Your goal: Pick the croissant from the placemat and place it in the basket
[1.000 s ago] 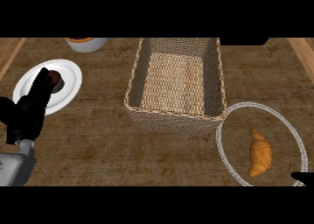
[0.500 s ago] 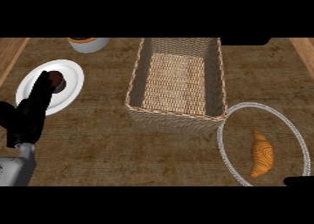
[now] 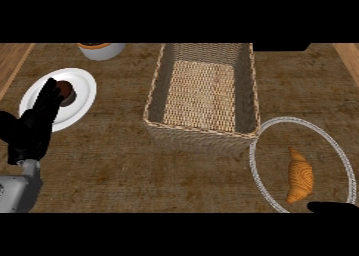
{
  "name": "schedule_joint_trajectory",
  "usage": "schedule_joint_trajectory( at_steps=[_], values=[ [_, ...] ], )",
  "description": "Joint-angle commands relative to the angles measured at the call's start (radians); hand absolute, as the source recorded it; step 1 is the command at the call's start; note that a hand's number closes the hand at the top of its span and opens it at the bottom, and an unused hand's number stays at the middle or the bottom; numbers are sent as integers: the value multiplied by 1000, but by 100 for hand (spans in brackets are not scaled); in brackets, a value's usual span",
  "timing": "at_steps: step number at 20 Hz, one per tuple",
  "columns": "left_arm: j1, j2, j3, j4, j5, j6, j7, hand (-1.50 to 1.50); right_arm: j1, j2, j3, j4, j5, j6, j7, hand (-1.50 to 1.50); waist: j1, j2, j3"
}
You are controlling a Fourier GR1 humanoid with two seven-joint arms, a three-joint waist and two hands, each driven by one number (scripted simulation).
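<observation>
Left hand (image 3: 33, 127) sits at the left side of the view, fingers (image 3: 46, 97) straight and pointing up, thumb out to the left, holding nothing. Fingertips overlap the lower left part of a white plate (image 3: 80, 85), which carries a dark brown round item (image 3: 66, 92) just right of those fingertips. Grey forearm (image 3: 11, 192) runs from the wrist down to the lower left corner. Up and to the right of the left fingertips, at the top edge, is a white cup with an orange-brown top (image 3: 101, 49), partly cut off. Further right of the left hand, well apart from it, stands the wicker basket (image 3: 161, 127), rectangular, long axis running away from the robot, inside visible. Right hand (image 3: 335, 207) shows only as a dark sliver at the lower right edge; can't tell whether its fingers are spread or curled. Just above and left of that sliver lies the croissant (image 3: 299, 175), golden brown, long axis roughly vertical in the view, curved, lying flat on the placemat (image 3: 265, 175). Hand and croissant look close but not touching. Placemat is an oval with a pale rim, counter grain showing through it, its upper left rim just beside the basket's near right corner. Croissant sits near the centre of the oval, outside the basket. Everything rests on a brown wood-grain counter (image 3: 138, 180), with lighter wooden strips at the far left and far right edges.
</observation>
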Motion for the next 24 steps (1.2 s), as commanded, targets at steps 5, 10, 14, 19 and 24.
schedule_joint_trajectory(
  at_steps=[5, 10, 14, 19, 24],
  values=[
    [-40, -22, 31, -28, -34, -17, 83, 0, 42, 166, 30, 102, 167, -57, -93, -150, -2, 0, 1],
    [4, -59, 53, 25, -61, -44, -17, 0, 92, 232, 48, 126, 262, -90, -157, -150, -2, 0, 0],
    [-1, -55, 100, 50, -40, -98, -30, 0, 54, 280, 26, 151, 294, -77, -172, -150, -1, 0, 0],
    [-20, -88, 87, 21, -93, -82, -5, 0, 6, 363, 42, 214, 347, -65, -188, -150, 1, 0, 0],
    [-9, -93, 106, 16, -116, -105, -8, 0, -28, 401, -22, 336, 334, -101, -278, -150, 2, 1, 1]
  ],
)
